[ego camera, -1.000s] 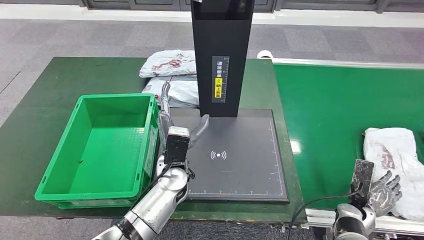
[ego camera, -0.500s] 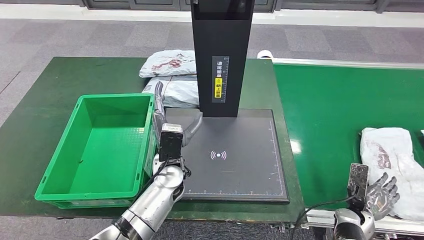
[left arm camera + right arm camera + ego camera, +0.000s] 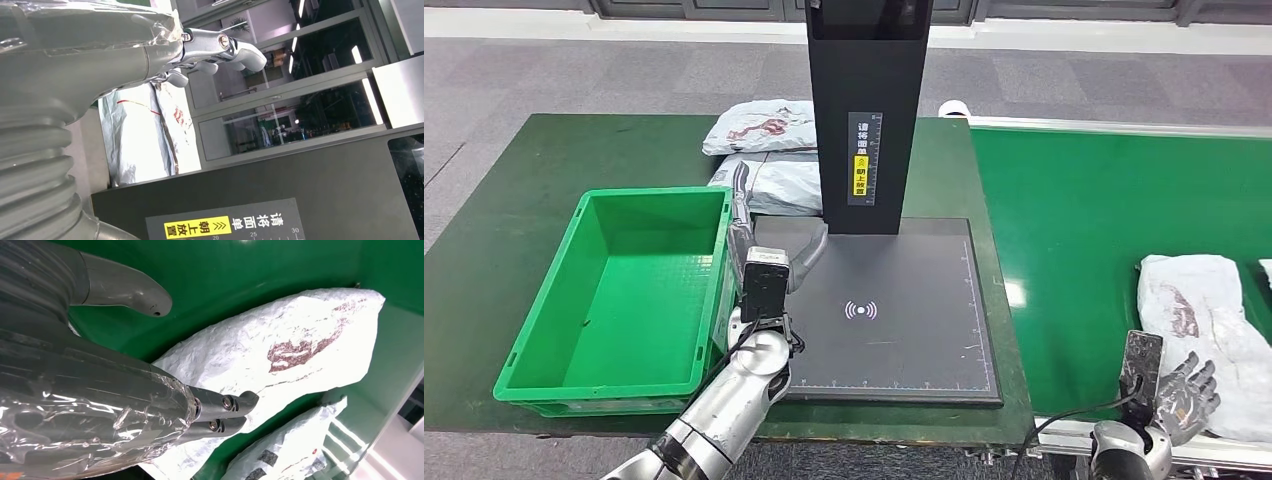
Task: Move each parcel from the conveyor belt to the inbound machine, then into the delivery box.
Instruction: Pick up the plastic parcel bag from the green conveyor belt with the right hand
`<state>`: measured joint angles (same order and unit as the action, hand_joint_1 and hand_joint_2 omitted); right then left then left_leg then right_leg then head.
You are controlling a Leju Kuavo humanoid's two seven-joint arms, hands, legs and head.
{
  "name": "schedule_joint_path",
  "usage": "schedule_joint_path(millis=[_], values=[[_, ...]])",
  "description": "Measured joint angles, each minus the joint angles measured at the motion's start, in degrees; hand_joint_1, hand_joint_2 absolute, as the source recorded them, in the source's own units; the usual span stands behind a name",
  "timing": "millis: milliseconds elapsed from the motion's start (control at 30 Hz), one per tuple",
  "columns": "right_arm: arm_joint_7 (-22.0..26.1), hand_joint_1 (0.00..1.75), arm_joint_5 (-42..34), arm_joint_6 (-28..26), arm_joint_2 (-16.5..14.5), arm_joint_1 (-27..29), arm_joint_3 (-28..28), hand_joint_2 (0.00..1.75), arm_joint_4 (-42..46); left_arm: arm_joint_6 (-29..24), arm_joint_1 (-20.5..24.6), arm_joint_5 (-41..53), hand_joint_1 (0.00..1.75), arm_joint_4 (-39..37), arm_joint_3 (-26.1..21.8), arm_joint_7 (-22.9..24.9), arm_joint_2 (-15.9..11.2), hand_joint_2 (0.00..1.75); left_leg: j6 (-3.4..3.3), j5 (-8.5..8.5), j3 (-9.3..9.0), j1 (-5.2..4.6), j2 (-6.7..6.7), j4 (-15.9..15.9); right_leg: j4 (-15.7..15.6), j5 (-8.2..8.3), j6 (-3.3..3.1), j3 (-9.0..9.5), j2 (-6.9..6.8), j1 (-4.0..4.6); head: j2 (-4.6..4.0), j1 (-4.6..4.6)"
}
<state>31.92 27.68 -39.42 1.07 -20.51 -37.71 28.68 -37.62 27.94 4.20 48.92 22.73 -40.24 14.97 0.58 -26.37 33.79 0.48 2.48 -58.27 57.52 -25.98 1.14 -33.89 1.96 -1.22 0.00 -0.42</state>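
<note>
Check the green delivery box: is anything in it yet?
Empty. The head view shows the green delivery box with its bare floor exposed, apart from one tiny dark speck; no parcel lies inside.

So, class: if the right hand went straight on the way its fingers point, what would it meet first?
Most likely the white parcel on the belt: the right hand is open, its fingers aimed over it. Depth is unclear.

Silver arms, black wrist camera boxes with black cables — grey ribbed cover, clear film, screwed fingers.
</note>
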Motion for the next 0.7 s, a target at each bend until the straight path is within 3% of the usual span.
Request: schedule_joint_path(millis=[700], values=[[-3.08, 0.00, 0.24, 0.19, -0.04, 0.93, 2.73, 1.75, 1.68, 0.45, -0.06, 0.19, 0.00, 0.38, -0.49, 0.00, 0.02, 1.75, 0.00, 0.00, 0.01, 0.00, 0.00, 0.00, 0.00, 0.00, 0.00, 0.00, 0.00, 0.00, 0.00, 0.00]])
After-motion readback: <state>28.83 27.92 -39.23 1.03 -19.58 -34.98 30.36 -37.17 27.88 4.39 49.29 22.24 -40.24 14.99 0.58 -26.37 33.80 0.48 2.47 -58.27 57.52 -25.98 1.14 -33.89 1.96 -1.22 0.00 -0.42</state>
